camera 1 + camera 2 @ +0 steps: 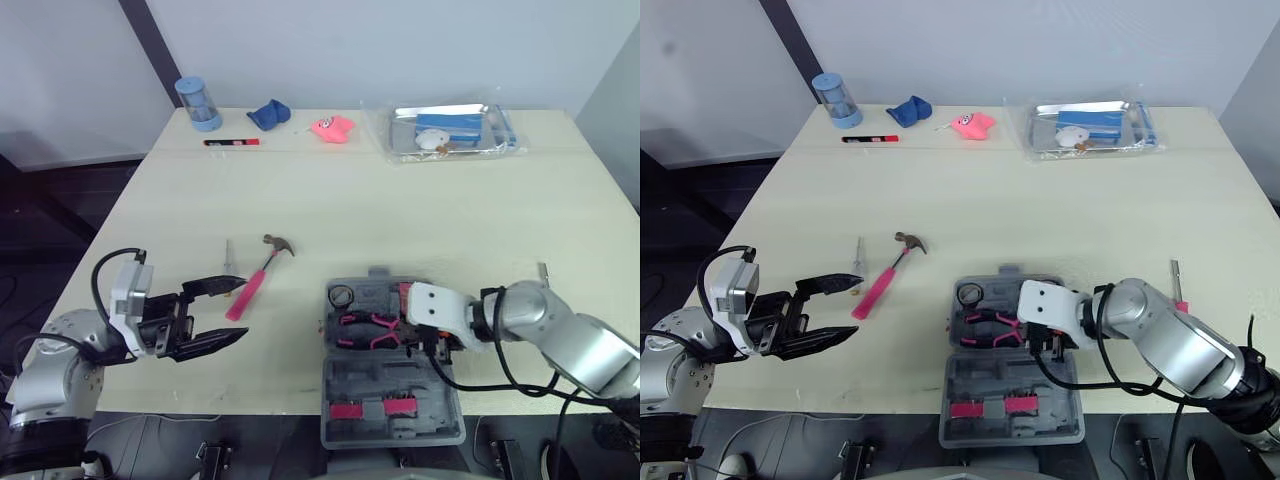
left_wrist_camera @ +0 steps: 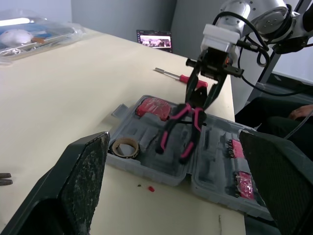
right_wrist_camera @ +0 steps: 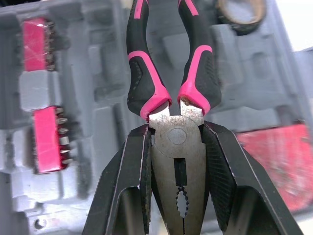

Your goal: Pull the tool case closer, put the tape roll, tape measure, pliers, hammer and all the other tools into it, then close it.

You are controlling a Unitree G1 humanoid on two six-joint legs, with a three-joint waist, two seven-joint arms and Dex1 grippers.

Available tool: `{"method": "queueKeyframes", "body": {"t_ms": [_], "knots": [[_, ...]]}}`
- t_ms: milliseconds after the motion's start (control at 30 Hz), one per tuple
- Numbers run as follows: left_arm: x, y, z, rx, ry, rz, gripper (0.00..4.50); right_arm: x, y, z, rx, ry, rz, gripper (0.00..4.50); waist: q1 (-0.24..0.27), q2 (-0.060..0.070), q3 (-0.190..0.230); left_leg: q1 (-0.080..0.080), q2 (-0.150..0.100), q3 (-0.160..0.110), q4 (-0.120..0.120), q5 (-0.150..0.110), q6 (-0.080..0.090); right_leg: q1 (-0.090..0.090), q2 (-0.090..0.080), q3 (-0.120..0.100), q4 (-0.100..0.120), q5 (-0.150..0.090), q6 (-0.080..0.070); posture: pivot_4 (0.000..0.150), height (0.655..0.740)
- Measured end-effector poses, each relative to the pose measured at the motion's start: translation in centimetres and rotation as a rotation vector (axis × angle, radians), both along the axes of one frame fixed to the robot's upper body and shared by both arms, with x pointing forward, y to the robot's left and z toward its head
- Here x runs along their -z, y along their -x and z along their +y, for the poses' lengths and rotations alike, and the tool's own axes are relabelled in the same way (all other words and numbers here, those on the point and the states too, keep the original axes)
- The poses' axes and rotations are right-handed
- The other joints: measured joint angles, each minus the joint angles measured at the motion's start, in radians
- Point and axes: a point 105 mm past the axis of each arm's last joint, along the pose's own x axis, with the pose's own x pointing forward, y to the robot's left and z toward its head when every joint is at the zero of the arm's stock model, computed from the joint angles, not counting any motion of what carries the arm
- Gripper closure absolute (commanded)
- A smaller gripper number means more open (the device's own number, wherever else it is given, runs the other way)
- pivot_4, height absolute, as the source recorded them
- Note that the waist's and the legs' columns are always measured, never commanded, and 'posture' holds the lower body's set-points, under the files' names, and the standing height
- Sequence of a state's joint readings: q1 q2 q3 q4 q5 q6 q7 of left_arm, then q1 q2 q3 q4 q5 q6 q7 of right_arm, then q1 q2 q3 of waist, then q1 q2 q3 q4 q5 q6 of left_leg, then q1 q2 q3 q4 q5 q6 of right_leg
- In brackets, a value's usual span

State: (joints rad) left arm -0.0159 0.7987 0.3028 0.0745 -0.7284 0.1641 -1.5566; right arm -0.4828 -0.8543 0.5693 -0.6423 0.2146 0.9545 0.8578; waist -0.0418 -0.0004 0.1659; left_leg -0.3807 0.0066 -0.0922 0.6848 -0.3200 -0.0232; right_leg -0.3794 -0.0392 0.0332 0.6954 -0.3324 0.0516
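Two grippers: right gripper point(image 3: 176, 129) is clamping pliers point(image 3: 149, 78) by the head over the open tool case point(image 1: 390, 375), tape roll point(image 1: 341, 296) lying inside; left gripper point(image 1: 240, 310) is gaping wide beside the hammer point(image 1: 255, 282).

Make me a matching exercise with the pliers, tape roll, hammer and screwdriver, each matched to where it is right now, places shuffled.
1 pliers
2 tape roll
3 hammer
4 screwdriver

A on the table, left of the case
B gripped by the right gripper over the case
C on the table, right of the case
D inside the case, in a corner slot

Pairs: 1-B, 2-D, 3-A, 4-C
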Motion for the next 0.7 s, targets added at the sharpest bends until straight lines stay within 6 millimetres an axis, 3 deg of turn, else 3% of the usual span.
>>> {"method": "queueKeyframes", "body": {"t_ms": [700], "knots": [[0.7, 0.7, -1.5, 0.044, -0.018, 0.008, 0.0, 1.9, -2.3, 2.0, -0.047, 0.029, -0.018, 3.54, -0.005, 0.0, 0.0, 0.001, 0.0, 0.0, 0.0, 0.0, 0.0, 0.0, 0.001, 0.0, 0.001, 0.0, 0.0, 0.15, 0.74]]}}
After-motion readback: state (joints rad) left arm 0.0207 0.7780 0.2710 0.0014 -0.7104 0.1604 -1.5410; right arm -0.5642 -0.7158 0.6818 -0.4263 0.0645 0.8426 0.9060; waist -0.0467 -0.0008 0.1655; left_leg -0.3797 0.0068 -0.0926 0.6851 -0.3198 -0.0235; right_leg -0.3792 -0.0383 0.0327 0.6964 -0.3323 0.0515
